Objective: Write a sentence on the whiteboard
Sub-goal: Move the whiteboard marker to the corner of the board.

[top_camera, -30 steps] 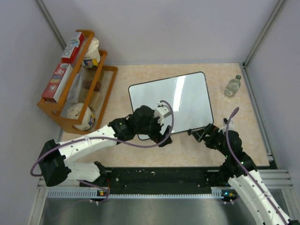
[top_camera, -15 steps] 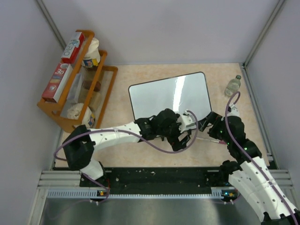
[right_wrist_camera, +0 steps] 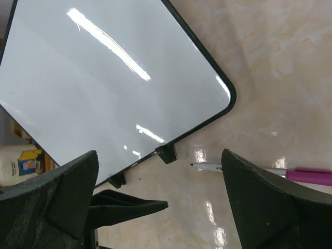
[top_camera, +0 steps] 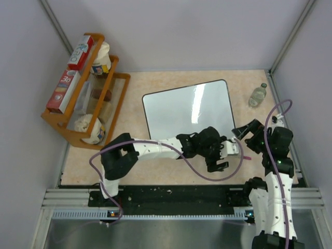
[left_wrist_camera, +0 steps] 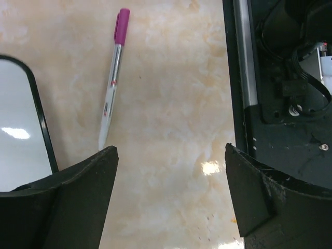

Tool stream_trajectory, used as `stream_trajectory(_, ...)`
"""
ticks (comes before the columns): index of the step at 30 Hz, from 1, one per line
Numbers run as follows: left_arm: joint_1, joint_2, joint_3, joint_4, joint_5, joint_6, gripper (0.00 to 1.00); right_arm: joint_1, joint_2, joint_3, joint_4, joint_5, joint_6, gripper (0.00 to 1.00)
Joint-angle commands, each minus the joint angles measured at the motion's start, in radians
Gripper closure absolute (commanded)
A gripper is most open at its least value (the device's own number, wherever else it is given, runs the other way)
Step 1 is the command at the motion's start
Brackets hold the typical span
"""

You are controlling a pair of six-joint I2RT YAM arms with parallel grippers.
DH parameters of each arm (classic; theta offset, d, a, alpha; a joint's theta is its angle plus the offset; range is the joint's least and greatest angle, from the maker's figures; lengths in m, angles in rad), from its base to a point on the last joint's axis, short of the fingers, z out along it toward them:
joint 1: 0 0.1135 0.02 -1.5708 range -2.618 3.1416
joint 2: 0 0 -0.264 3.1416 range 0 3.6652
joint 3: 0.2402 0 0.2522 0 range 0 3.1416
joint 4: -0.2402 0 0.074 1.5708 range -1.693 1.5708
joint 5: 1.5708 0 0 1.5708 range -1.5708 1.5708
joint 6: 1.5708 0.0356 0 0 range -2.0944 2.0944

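The whiteboard [top_camera: 187, 108] lies flat mid-table, glossy and blank; no sentence shows on it. A marker with a magenta cap [top_camera: 248, 155] lies on the table off the board's near right corner. My left gripper [top_camera: 231, 154] reaches across to it, open and empty. In the left wrist view [left_wrist_camera: 170, 150] the marker [left_wrist_camera: 115, 78] lies just beyond the left finger, beside the board's corner [left_wrist_camera: 21, 119]. My right gripper [top_camera: 245, 132] is open and empty, above the board's near right corner. The right wrist view [right_wrist_camera: 160, 155] shows the board [right_wrist_camera: 104, 78] and the marker [right_wrist_camera: 259, 170].
A wooden rack [top_camera: 111, 111] with boxes and bottles stands at the left. A small clear bottle [top_camera: 258, 95] stands at the back right. The black base rail [top_camera: 176, 194] runs along the near edge. The left gripper's finger [right_wrist_camera: 129, 207] shows in the right wrist view.
My left arm has swung right along the board's near edge to the marker. My right arm has drawn back to the right. The marker has stayed on the table.
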Motion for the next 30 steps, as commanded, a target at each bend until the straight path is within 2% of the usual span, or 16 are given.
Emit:
stream_trajectory(1,-0.002,0.097,0.149,0.003,0.064,0.097,0.15,-0.062,0.041,0.033,0.012,-0.131,-0.059,0.02)
stream_trajectory(10,-0.001,0.313,0.39,-0.083,0.05,0.138,0.24,-0.085,0.12,0.101,0.028,-0.105,-0.09,0.01)
stream_trajectory(16,0.018,0.401,0.456,-0.086,0.002,0.095,0.39,-0.108,0.144,0.108,0.043,-0.099,-0.098,0.01)
stream_trajectory(23,0.036,0.444,0.467,-0.082,0.004,0.069,0.4,-0.17,0.192,0.072,0.081,-0.125,-0.096,0.01)
stream_trajectory(26,0.041,0.433,0.428,-0.049,-0.016,0.051,0.4,-0.196,0.213,0.047,0.109,-0.146,-0.089,0.01)
stream_trajectory(30,0.059,0.354,0.279,0.134,0.019,0.005,0.28,-0.227,0.232,0.02,0.138,-0.17,-0.089,0.01)
